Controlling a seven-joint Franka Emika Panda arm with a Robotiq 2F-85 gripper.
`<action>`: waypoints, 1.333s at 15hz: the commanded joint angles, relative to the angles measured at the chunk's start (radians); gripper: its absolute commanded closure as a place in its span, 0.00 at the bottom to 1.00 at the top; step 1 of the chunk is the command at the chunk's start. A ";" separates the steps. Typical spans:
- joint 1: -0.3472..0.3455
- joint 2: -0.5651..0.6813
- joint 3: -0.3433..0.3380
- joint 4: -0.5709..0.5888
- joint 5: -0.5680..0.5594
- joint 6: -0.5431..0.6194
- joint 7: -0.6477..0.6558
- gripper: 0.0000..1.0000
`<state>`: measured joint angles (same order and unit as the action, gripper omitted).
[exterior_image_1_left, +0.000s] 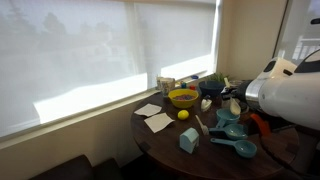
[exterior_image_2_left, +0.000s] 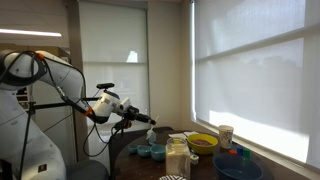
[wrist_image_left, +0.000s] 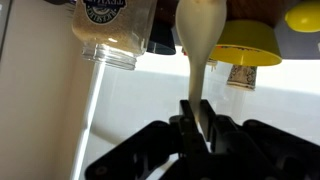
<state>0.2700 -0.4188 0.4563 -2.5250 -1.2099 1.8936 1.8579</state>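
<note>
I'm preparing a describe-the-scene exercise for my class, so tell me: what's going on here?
A robot arm's gripper is shut on the handle of a cream-coloured spoon, holding it in the air above a round wooden table. On the table stand a yellow bowl, a lemon, a glass jar and teal measuring cups. The spoon touches none of them.
</note>
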 joint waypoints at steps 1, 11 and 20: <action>0.038 0.056 0.007 0.034 -0.071 -0.087 0.063 0.97; 0.103 0.095 -0.027 0.056 -0.071 -0.146 0.070 0.97; 0.084 -0.052 -0.200 0.028 0.014 0.071 0.023 0.97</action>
<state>0.3553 -0.3984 0.3100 -2.4815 -1.2449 1.8839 1.9020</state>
